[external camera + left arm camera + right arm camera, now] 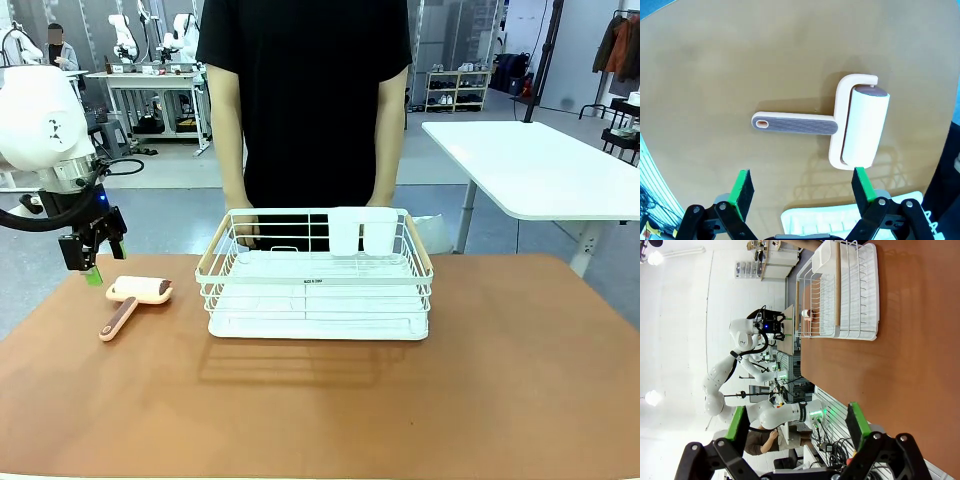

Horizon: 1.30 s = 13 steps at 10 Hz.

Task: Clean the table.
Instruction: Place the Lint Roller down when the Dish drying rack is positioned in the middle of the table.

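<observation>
The left end effector (802, 192) hangs over the left part of the reddish-brown counter (480, 380), jaws spread wide and empty. A lint roller (135, 298) lies flat on the counter just beside it, handle toward the robot. A white wire dish rack (317, 275) stands mid-counter; a person's hands (243, 222) rest at its far rim. The right end effector (799, 427) is wide and empty.

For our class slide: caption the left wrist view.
Open left gripper hovers above a lint roller lying on the table.
</observation>
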Motion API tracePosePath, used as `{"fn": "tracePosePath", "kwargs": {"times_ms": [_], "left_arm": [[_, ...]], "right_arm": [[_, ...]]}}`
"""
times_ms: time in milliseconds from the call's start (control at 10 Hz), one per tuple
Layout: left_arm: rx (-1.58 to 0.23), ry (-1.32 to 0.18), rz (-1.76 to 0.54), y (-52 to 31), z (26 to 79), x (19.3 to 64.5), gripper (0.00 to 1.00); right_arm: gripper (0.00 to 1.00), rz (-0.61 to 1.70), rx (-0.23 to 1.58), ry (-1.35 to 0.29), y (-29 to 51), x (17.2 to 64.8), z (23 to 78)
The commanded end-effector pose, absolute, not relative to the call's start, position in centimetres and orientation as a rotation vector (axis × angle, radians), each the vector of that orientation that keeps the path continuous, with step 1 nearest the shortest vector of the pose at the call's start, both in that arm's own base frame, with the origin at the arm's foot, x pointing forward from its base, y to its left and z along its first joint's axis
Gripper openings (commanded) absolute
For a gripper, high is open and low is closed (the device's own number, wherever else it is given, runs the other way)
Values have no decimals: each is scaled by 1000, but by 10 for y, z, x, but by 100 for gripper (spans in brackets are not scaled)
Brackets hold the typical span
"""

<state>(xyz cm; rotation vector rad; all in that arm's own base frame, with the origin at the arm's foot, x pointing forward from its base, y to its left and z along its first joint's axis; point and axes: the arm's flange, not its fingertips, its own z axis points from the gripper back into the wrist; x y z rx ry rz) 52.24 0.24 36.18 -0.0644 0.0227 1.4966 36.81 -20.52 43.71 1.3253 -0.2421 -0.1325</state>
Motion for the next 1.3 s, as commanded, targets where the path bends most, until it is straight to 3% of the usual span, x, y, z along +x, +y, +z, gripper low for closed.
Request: {"fn": "tracePosePath", "kwargs": {"times_ms": [0, 1200], "left_arm": [[-62, 25, 1497, 2, 361, 522, 100], [-62, 25, 1497, 2, 361, 522, 100]], "right_arm": [[100, -133, 1336, -246, -203, 366, 440], [100, -133, 1336, -246, -203, 366, 440]]}}
